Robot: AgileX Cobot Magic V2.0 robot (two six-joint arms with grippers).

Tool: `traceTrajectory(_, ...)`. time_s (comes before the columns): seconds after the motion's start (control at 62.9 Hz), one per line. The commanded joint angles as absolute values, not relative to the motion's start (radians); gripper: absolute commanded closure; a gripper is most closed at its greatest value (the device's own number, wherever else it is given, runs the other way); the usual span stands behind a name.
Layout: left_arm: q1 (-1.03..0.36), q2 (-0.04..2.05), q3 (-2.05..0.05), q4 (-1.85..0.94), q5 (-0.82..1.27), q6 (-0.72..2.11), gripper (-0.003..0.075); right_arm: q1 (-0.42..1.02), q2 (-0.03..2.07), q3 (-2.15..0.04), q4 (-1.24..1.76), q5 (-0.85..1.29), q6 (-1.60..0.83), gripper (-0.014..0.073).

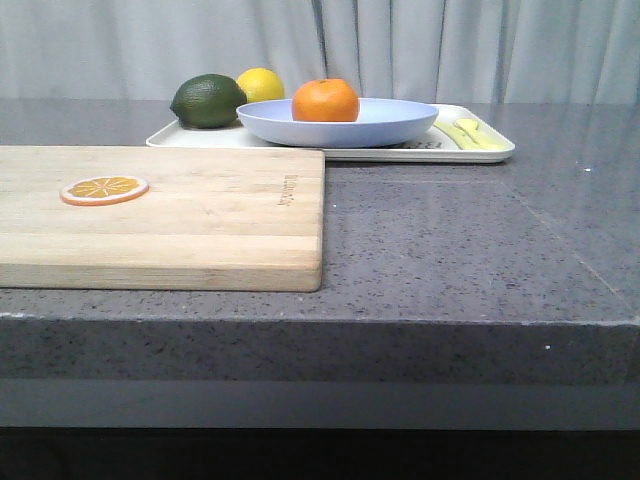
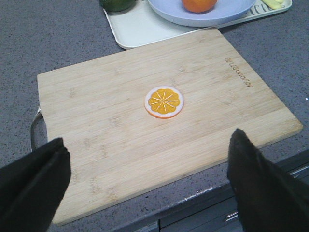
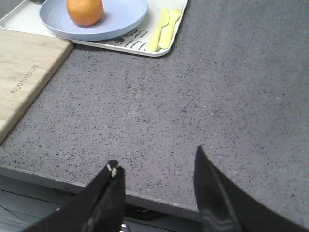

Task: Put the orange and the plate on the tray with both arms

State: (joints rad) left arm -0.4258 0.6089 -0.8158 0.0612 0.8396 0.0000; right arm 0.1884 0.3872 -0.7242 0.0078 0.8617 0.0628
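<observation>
The orange (image 1: 326, 100) sits in the lavender-blue plate (image 1: 400, 122), and the plate rests on the white tray (image 1: 492, 152) at the back of the table. The wrist views show the same: orange (image 2: 198, 4) (image 3: 85, 10), plate (image 2: 227, 15) (image 3: 123, 17), tray (image 2: 135, 34) (image 3: 166, 43). My left gripper (image 2: 149, 145) is open and empty above the near edge of the cutting board. My right gripper (image 3: 157, 162) is open and empty above the table's front edge. Neither gripper shows in the front view.
A wooden cutting board (image 1: 200, 215) with a thin orange slice (image 1: 104, 189) lies front left. A dark green fruit (image 1: 207, 101) and a yellow lemon (image 1: 261, 85) sit on the tray's left part. Yellow-green cutlery shapes (image 3: 161, 29) lie on its right end.
</observation>
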Motion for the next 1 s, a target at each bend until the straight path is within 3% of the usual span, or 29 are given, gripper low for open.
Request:
traceTrajectory(0.0,-0.423,0.610,-0.841,0.059,0.768,-0.010,0.0081,0.187,0.393,-0.735,-0.007,0.796,0.076,0.0231)
traceTrajectory(0.095,-0.423,0.610,-0.841,0.059,0.768,-0.010,0.0102,0.187,0.395,-0.725,-0.007,0.796,0.076,0.0239)
traceTrajectory(0.159,-0.423,0.610,-0.841,0.059,0.768,-0.010,0.0160,0.187,0.395,-0.719,-0.010,0.798,0.075,0.0274)
traceTrajectory(0.238,-0.423,0.610,-0.841,0.059,0.768,-0.010,0.0278,0.187,0.395,-0.716,-0.012,0.801,0.075,0.0372)
traceTrajectory(0.413,-0.423,0.610,-0.841,0.059,0.770,-0.010,0.0611,0.187,0.397,-0.700,-0.012,0.805,0.075,0.0607)
traceTrajectory(0.509,-0.423,0.610,-0.841,0.059,0.770,-0.010,0.0741,0.187,0.397,-0.699,-0.012,0.815,0.075,0.0662)
traceTrajectory(0.986,-0.423,0.610,-0.841,0.059,0.770,-0.010,0.0740,0.187,0.397,-0.699,-0.018,0.812,0.075,0.0662)
